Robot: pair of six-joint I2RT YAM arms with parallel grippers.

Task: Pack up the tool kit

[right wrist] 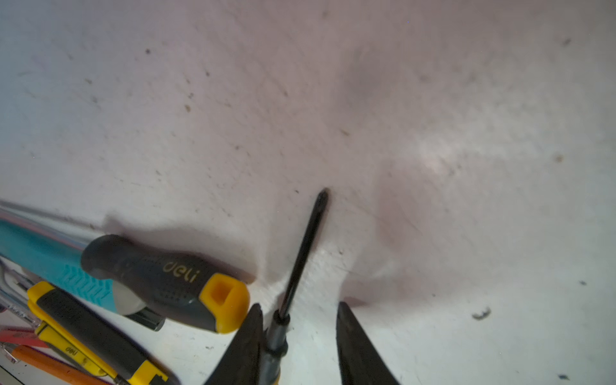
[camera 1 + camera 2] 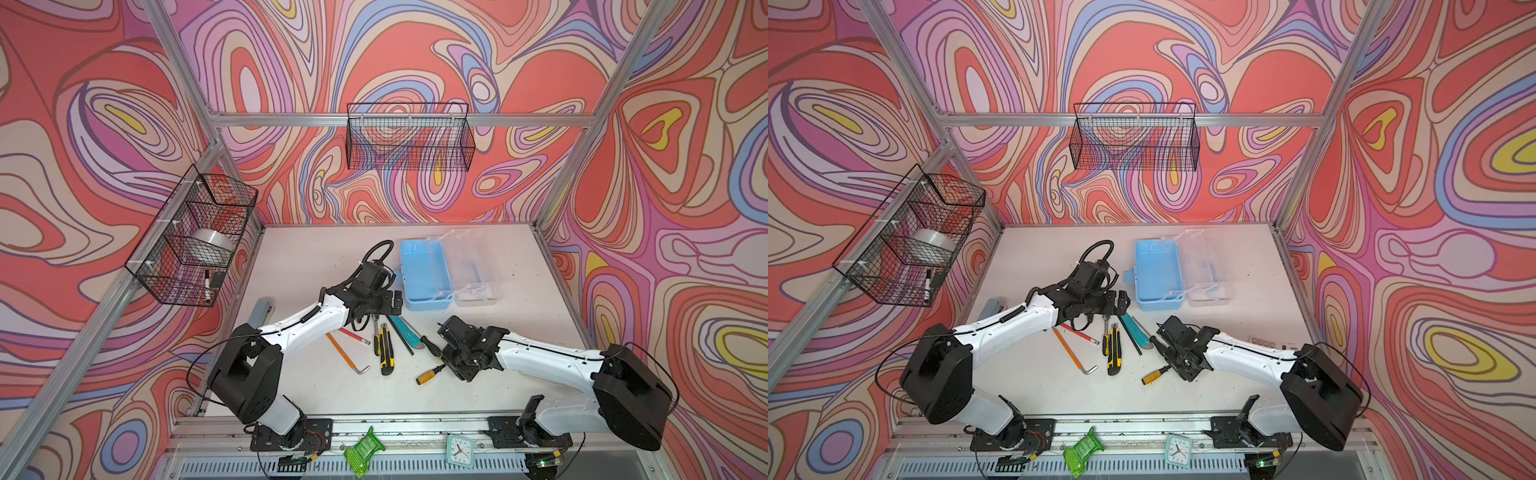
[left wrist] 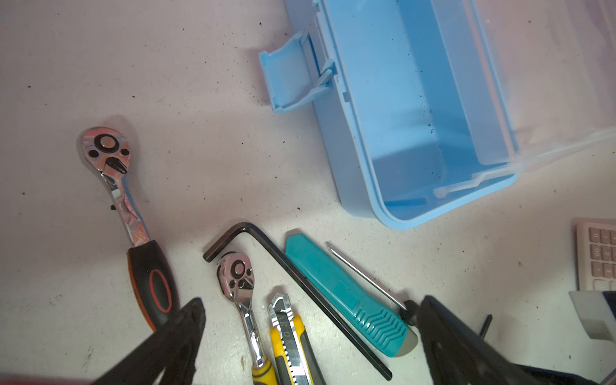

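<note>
Fingers of the right gripper (image 1: 299,306) straddle the dark shaft of the yellow-handled screwdriver (image 1: 305,246) in the right wrist view, one touching its collar, the other apart. Both top views show only its handle (image 2: 430,375) past the gripper body. The left gripper (image 3: 311,301) hangs spread wide over a small ratchet (image 3: 240,283), black hex key (image 3: 293,283) and teal utility knife (image 3: 346,296). A black-and-orange ratchet (image 3: 150,276) shows only in the left wrist view. The blue tool box (image 2: 424,274) lies open just beyond, with its clear lid (image 2: 473,266) alongside.
</note>
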